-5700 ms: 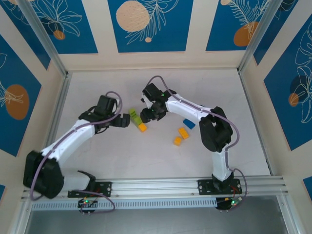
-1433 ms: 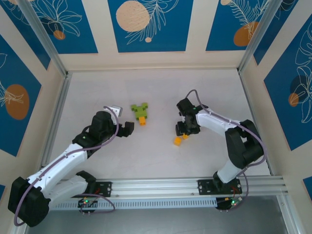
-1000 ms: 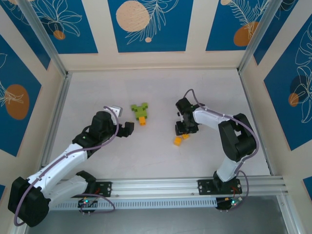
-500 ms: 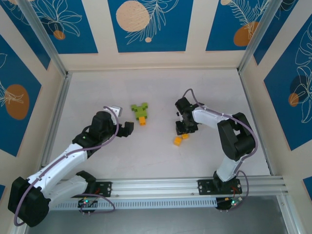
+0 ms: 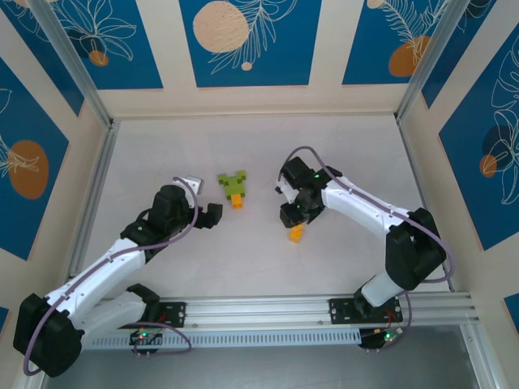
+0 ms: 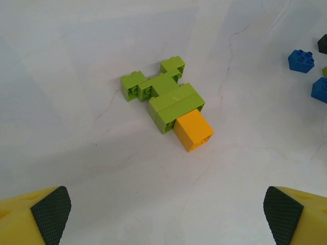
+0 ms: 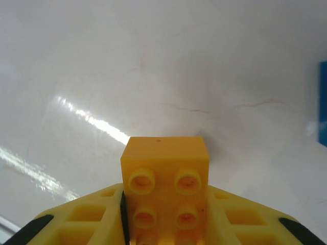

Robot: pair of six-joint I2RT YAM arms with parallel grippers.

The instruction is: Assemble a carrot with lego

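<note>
Two blue bricks [image 6: 301, 60] (left wrist), perhaps one black brick [image 6: 323, 44]

A white table [image 5: 243, 267] sits inside cream walls [image 5: 324, 97] bearing blue leaf-patterned panels [image 5: 276, 49].

The bottom edge of the left wrist view cuts the left gripper [image 6: 167, 217] down to two yellow fingertips in the lower corners. At that view's right edge a blue brick [image 6: 321, 90], a black piece [image 6: 323, 44] and a green sliver [image 6: 325, 71] are cropped. In the right wrist view the orange brick [image 7: 165, 163] held by the right gripper [image 7: 166, 204] runs off the bottom edge. A blurred blue patch [image 7: 322, 102] at the right edge cannot be named. From above, the right arm [image 5: 357, 207] covers its own fingertips and part of an orange block [image 5: 297, 234]; whether that is the same brick cannot be told.
</note>
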